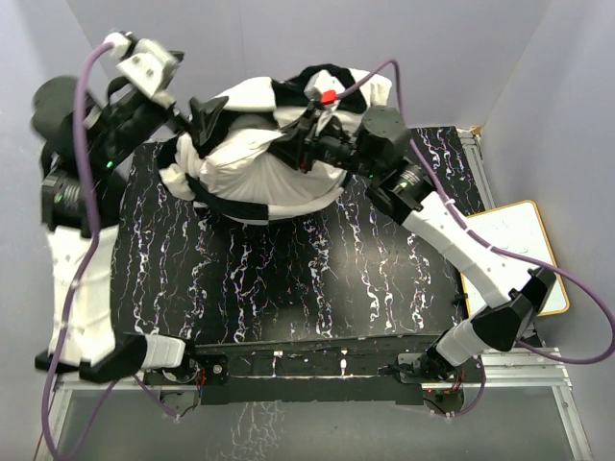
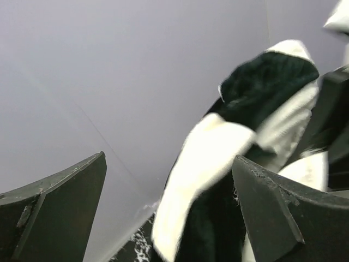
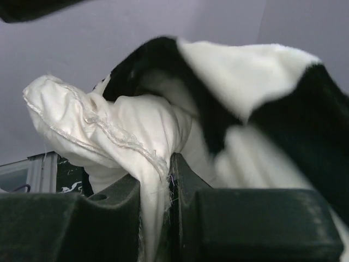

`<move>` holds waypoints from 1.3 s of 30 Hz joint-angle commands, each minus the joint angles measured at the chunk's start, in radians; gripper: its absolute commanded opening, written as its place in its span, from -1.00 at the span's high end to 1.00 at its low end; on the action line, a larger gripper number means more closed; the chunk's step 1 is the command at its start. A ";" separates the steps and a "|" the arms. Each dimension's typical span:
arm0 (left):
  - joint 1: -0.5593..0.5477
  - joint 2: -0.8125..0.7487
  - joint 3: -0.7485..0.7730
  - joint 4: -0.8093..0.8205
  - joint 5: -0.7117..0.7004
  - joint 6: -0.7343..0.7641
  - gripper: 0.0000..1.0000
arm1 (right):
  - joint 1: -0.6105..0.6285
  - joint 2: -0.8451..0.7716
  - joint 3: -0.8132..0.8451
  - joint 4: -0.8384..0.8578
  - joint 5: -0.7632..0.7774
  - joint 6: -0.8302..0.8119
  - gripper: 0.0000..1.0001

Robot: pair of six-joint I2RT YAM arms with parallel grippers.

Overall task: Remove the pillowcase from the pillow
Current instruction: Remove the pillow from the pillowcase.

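Top external, pillowcase [image 1: 356,86]: bunched over the pillow's far side, at the middle of the table's [image 1: 288,279] far edge.
Pillow [image 1: 264,173]: near face bare and off-white, the rest under the checks.
Right gripper [image 3: 169,180]: jaws pinching a seamed pillow corner, tight.
Left gripper [image 2: 169,164]: jaws spread wide at the bundle's left end, checked cloth loose between them.
Progress: partly peeled, I'd say; the pillowcase is not yet clear of the pillow.
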 commanded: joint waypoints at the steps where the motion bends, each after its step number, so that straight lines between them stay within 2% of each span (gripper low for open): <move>1: 0.016 -0.159 -0.143 0.153 0.063 0.004 -0.94 | 0.072 0.059 0.158 -0.045 0.242 -0.106 0.84; 6: 0.016 -0.218 -0.192 0.144 0.194 0.011 -0.94 | 0.104 0.147 0.292 -0.148 0.326 -0.135 0.84; 8: 0.016 -0.198 -0.149 0.005 0.273 0.075 -0.93 | 0.104 0.147 0.291 -0.138 0.306 -0.133 0.84; 10: 0.016 -0.150 -0.077 -0.218 0.325 0.177 -0.90 | 0.105 0.142 0.285 -0.121 0.276 -0.131 0.84; 12: 0.017 -0.106 -0.029 -0.387 0.304 0.278 -0.88 | 0.106 0.138 0.282 -0.112 0.235 -0.131 0.84; 14: 0.016 -0.102 -0.065 -0.445 0.251 0.362 -0.86 | 0.108 0.132 0.281 -0.112 0.202 -0.125 0.84; 17: 0.016 -0.132 -0.133 -0.425 0.229 0.400 -0.85 | 0.109 0.125 0.277 -0.114 0.178 -0.117 0.84; 22: 0.016 -0.114 -0.089 -0.501 0.270 0.430 -0.79 | 0.109 0.136 0.300 -0.137 0.188 -0.116 0.84; 26: 0.017 -0.155 -0.138 -0.486 0.271 0.457 -0.77 | 0.112 0.151 0.325 -0.154 0.175 -0.110 0.84; 28: 0.016 -0.199 -0.170 -0.443 0.273 0.463 -0.78 | 0.116 0.157 0.334 -0.166 0.181 -0.111 0.84; 32: 0.015 -0.317 -0.290 -0.204 0.269 0.396 -0.91 | 0.117 0.166 0.339 -0.180 0.209 -0.123 0.84; 34: 0.016 -0.332 -0.288 -0.175 0.286 0.368 -0.91 | 0.117 0.174 0.345 -0.186 0.204 -0.120 0.84; 39: 0.017 -0.282 -0.231 -0.306 0.311 0.367 -0.81 | 0.131 0.184 0.354 -0.185 0.194 -0.115 0.84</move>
